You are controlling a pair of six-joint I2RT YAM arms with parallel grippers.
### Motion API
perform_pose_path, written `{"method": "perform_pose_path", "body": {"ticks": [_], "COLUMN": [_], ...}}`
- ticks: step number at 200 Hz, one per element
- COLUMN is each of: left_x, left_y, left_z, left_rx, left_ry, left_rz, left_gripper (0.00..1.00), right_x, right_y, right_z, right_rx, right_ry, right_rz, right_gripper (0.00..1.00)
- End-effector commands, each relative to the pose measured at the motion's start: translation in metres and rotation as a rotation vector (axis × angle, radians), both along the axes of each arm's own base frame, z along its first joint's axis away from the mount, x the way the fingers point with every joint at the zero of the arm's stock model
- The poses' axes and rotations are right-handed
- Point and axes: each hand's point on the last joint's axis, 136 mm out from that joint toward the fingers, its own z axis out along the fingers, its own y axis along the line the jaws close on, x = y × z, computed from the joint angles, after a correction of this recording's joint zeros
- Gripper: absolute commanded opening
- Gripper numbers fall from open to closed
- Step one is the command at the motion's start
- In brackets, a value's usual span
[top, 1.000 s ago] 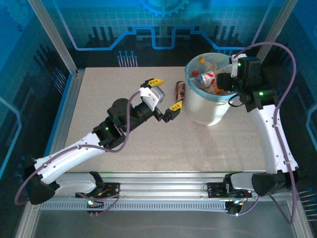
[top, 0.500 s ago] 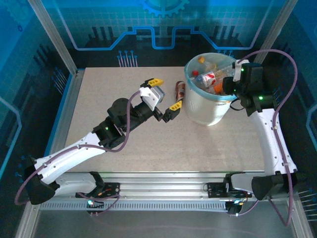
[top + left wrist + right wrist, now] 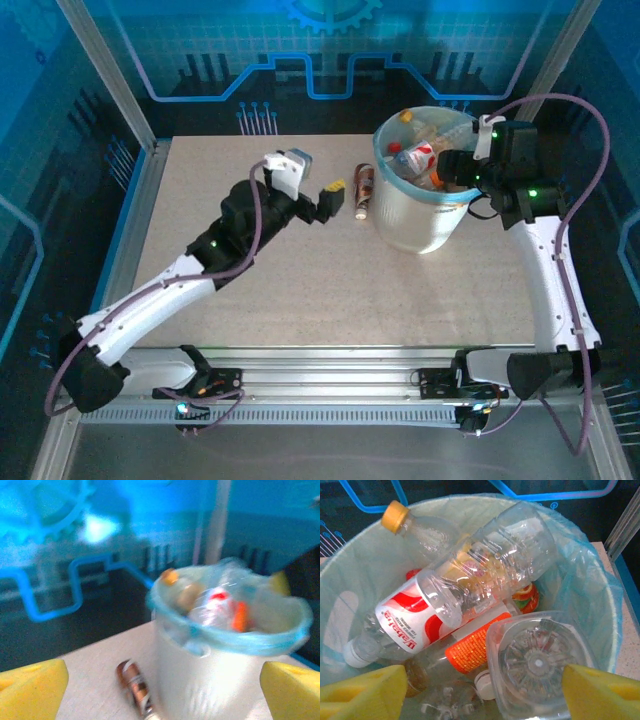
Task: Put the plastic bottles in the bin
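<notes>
Wide open, the left pincer (image 3: 161, 689) has swung to face the last bottle (image 3: 134, 686) just ahead; one grab should finish.

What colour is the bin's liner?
The liner is light blue, clearest in right wrist view.

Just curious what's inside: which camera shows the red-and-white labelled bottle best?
Right wrist view: the red-and-white labelled bottle is close and sharp. From above it looks tiny; the left wrist view blurs it.
</notes>
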Motion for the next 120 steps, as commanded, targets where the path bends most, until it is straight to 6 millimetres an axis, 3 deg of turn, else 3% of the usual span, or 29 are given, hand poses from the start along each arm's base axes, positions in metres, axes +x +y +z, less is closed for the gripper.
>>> {"method": "perform_pose_path", "body": {"ticks": [1,20,58,85,120], "left_x": [0.035,0.057,0.096,0.119,0.144], "left_y": [0.025,0.027,-0.005,-0.026,-0.048], "left_z": [-0.045,-0.08,-0.148,-0.185,-0.224], "left_rx": [-0.085,-0.052,0.015,0.059,0.074], "left_ry": [0.266,0.4,0.617,0.719,0.811], "left_rz": [0.142,0.189,0.132,0.102,0.068], "left_gripper": [0.99,0.99,0.99,0.99,0.99], "right_x": [-0.016,-0.021,-0.031,-0.032,-0.029], "right_y": [0.005,0.011,0.026,0.029,0.034], "right_z": [0.041,0.059,0.087,0.092,0.085], "right_rx": [0.004,-0.006,-0.021,-0.033,-0.053], "right_ry": [-0.088,-0.145,-0.288,-0.334,-0.315], "right_rz": [0.005,0.019,0.064,0.059,0.078], "right_gripper": [0.84,0.85,0.85,0.85,0.85]}}
